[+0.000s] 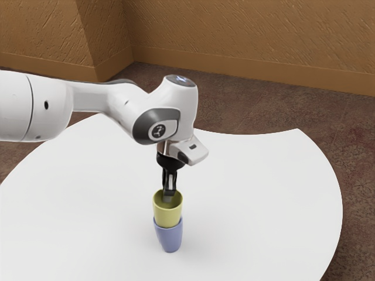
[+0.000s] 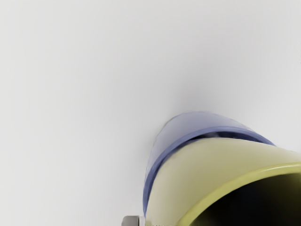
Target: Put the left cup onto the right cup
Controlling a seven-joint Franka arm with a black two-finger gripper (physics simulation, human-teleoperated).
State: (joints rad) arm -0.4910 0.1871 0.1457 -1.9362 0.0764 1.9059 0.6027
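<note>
- Yellow cup (image 1: 167,212) sits nested in the blue cup (image 1: 170,237). The stack stands upright on the table (image 1: 263,187), toward its near edge and well in from the far edge.
- Gripper (image 1: 169,193) hangs straight down over the yellow cup's back rim, with its tip at or just inside the mouth.
- Grip state: cannot tell from these shots whether it is clamped on the rim or let go.
- Wrist view: yellow cup (image 2: 211,174) is right under the hand, and the blue cup's (image 2: 188,127) rim shows as a band around it. There is a thin dark gap at the band, so the seating may not be fully down. That is a judgement, not certain.
- Step in hand, as I read it: finish seating, then release.
- To do it well:
  - Keep the hand vertical with no sideways load, since the stack is tall and narrow and looks tippy.
  - Release fully before any lift.
  - Retreat straight up along the cup axis until clear of the rim.
- Risks: dragging the rim on exit, lifting the yellow cup back out, or toppling both.
</note>
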